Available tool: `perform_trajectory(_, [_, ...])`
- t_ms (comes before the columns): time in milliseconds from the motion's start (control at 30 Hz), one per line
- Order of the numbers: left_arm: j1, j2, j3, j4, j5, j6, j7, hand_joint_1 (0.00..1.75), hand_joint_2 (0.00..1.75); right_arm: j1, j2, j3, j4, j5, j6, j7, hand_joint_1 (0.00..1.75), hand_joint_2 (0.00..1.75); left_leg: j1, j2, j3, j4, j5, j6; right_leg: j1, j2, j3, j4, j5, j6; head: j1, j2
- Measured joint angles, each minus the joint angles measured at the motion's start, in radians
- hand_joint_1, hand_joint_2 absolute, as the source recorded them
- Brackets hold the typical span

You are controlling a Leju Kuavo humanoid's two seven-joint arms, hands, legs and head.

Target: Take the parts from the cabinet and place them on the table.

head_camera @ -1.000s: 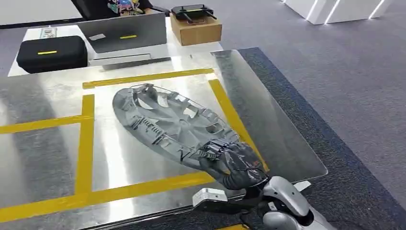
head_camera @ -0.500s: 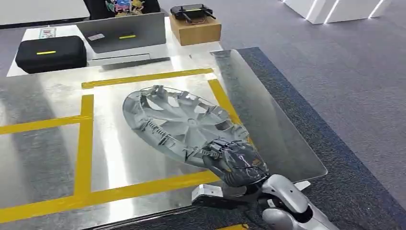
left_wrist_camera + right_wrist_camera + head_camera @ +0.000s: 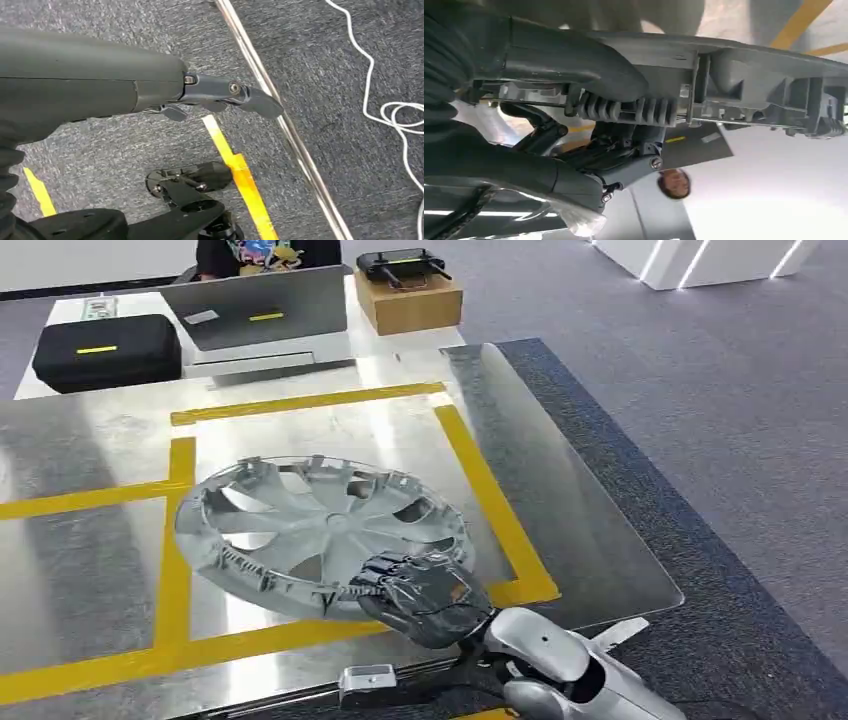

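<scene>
On the far left of the white desk lies a black case (image 3: 108,350) with a yellow stripe. Beside it, to the right, stands a grey laptop (image 3: 258,308), and a person (image 3: 265,253) sits behind it. Further right is a cardboard box (image 3: 408,302) with a black controller (image 3: 402,264) on top.

Nearer is the metal table (image 3: 590,530), marked with yellow tape lines (image 3: 178,540). The grey hubcap (image 3: 318,532) is over the middle of the table, its inner side facing up, partly across the left tape line. I cannot tell if it lies flat on the table or is slightly raised.

The right hand (image 3: 425,592) grips the near right rim of the hubcap, with dark fingers curled over the edge and the thumb under it.

The left hand (image 3: 220,97) hangs over the grey carpet, fingers almost straight and close together, holding nothing.
</scene>
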Motion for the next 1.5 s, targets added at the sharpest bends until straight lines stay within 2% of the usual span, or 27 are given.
perform_trajectory(133, [-0.001, 0.021, -0.032, 0.015, 0.03, 0.015, 0.0, 0.0, 1.75, -0.06, -0.006, 0.06, 0.022, -0.005, 0.018, -0.011, 1.75, 1.75, 0.0, 0.0, 0.0, 0.0, 0.0, 0.0, 0.0, 0.001, 0.0, 0.0, 0.0, 0.0, 0.001, 0.0])
perform_trajectory(267, [0.007, 0.054, -0.055, 0.028, 0.053, 0.001, -0.007, 0.0, 1.75, -0.129, -0.001, 0.138, 0.053, -0.028, 0.035, -0.023, 1.75, 1.75, 0.0, 0.0, 0.0, 0.0, 0.0, 0.0, 0.0, 0.0, 0.0, 0.0, 0.0, 0.0, 0.0, 0.0])
perform_trajectory(467, [0.012, 0.078, -0.071, 0.039, 0.055, -0.002, -0.009, 0.0, 1.75, -0.167, 0.005, 0.177, 0.08, -0.035, 0.037, -0.023, 1.75, 1.75, 0.0, 0.0, 0.0, 0.0, 0.0, 0.0, 0.0, 0.0, 0.0, 0.001, 0.0, 0.0, 0.0, 0.0])
perform_trajectory(500, [0.012, 0.079, -0.071, 0.042, 0.056, -0.002, -0.009, 0.0, 1.75, -0.169, 0.005, 0.18, 0.084, -0.038, 0.037, -0.023, 0.0, 0.0, 0.0, 0.0, 0.0, 0.0, 0.0, 0.0, 0.0, 0.0, 0.0, 0.001, 0.0, 0.0, 0.0, 0.0])
perform_trajectory(833, [0.012, 0.095, -0.082, 0.055, 0.074, -0.009, -0.018, 0.0, 1.75, -0.2, 0.016, 0.2, 0.095, -0.069, 0.03, -0.024, 0.0, 0.0, 0.0, 0.0, 0.0, 0.0, 0.0, 0.0, 0.0, 0.001, 0.0, 0.0, 0.0, 0.0, 0.0, 0.0])
perform_trajectory(867, [0.012, 0.096, -0.084, 0.056, 0.076, -0.01, -0.019, 0.0, 0.0, -0.203, 0.018, 0.202, 0.096, -0.071, 0.029, -0.024, 0.0, 0.0, 0.0, 0.0, 0.0, 0.0, 0.0, 0.0, 0.0, 0.001, 0.0, 0.0, 0.0, 0.0, 0.0, 0.0])
perform_trajectory(967, [0.013, 0.109, -0.096, 0.07, 0.098, -0.012, -0.021, 0.0, 0.0, -0.22, 0.034, 0.211, 0.102, -0.105, 0.002, -0.02, 0.0, 0.0, 0.0, 0.0, 0.0, 0.0, 0.0, 0.0, 0.0, 0.0, 0.0, 0.001, 0.0, 0.0, 0.0, 0.0])
perform_trajectory(1167, [0.013, 0.11, -0.119, 0.077, 0.116, -0.003, -0.021, 0.0, 0.0, -0.211, 0.038, 0.211, 0.096, -0.225, -0.029, -0.073, 0.0, 0.0, 0.0, 0.0, 0.0, 0.0, 0.0, 0.0, 0.0, 0.0, 0.0, 0.001, 0.0, 0.0, 0.0, 0.0])
perform_trajectory(1500, [0.021, 0.109, -0.131, 0.079, 0.136, 0.001, -0.021, 0.0, 0.0, -0.154, 0.038, 0.17, 0.038, -0.288, -0.097, -0.097, 0.0, 0.0, 0.0, 0.0, 0.001, 0.0, 0.0, 0.0, 0.0, 0.001, 0.0, 0.0, 0.0, 0.0, 0.0, 0.0])
